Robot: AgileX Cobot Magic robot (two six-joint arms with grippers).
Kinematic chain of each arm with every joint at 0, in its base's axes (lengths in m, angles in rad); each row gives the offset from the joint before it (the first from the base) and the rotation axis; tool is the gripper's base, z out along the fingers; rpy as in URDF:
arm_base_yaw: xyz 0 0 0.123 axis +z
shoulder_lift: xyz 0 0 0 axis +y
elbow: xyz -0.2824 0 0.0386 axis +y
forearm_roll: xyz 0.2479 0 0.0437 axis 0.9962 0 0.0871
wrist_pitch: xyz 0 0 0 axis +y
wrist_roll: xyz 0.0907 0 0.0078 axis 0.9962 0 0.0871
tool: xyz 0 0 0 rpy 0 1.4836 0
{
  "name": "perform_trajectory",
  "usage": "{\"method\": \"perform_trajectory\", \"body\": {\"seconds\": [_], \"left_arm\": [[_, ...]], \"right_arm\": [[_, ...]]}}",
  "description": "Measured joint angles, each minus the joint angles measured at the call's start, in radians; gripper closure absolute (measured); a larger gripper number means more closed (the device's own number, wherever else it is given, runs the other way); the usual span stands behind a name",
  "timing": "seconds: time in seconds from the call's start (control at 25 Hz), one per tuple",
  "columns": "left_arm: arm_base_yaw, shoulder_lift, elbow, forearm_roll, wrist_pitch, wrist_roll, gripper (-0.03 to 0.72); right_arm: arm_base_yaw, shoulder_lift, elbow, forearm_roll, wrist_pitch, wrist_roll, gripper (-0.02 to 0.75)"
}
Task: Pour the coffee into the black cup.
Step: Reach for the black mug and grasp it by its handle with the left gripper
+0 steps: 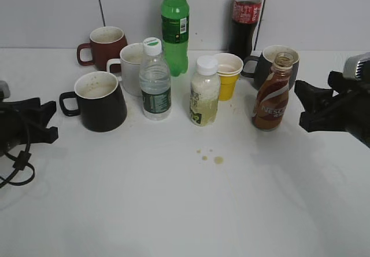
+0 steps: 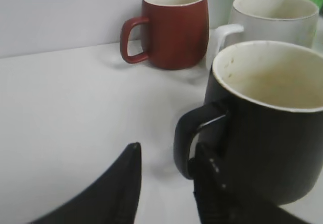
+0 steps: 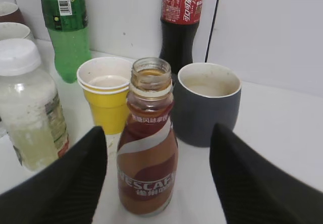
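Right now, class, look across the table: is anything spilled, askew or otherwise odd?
Yes. A few small brownish drops lie on the white table in front of the pale juice bottle, like spilled coffee. The coffee bottle stands uncapped. Everything else is upright.

Bright, even overhead light; soft faint shadows on white table (image 1: 173,210); wrist views blurred close-up.

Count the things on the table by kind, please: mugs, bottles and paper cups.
Mugs: 4 (red, white, black, grey)
Bottles: 5 (green, cola, water, juice, coffee)
Paper cups: 1 stack, yellow
Total: 10
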Motion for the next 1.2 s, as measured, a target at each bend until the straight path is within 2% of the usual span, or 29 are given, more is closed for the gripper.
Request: {"method": "perform_trajectory", "body": {"seconds": [0.36, 1.2], "left_arm": [[0.000, 0.094, -0.119, 0.067, -0.001, 0.003, 0.387], [0.000, 0.267, -0.365, 0.061, 0.025, 0.004, 0.386]], "right_arm": [[0.000, 0.108, 0.000, 0.000, -0.214, 0.001, 0.256], [0.000, 0.126, 0.000, 0.000, -0.232, 0.001, 0.257]]}}
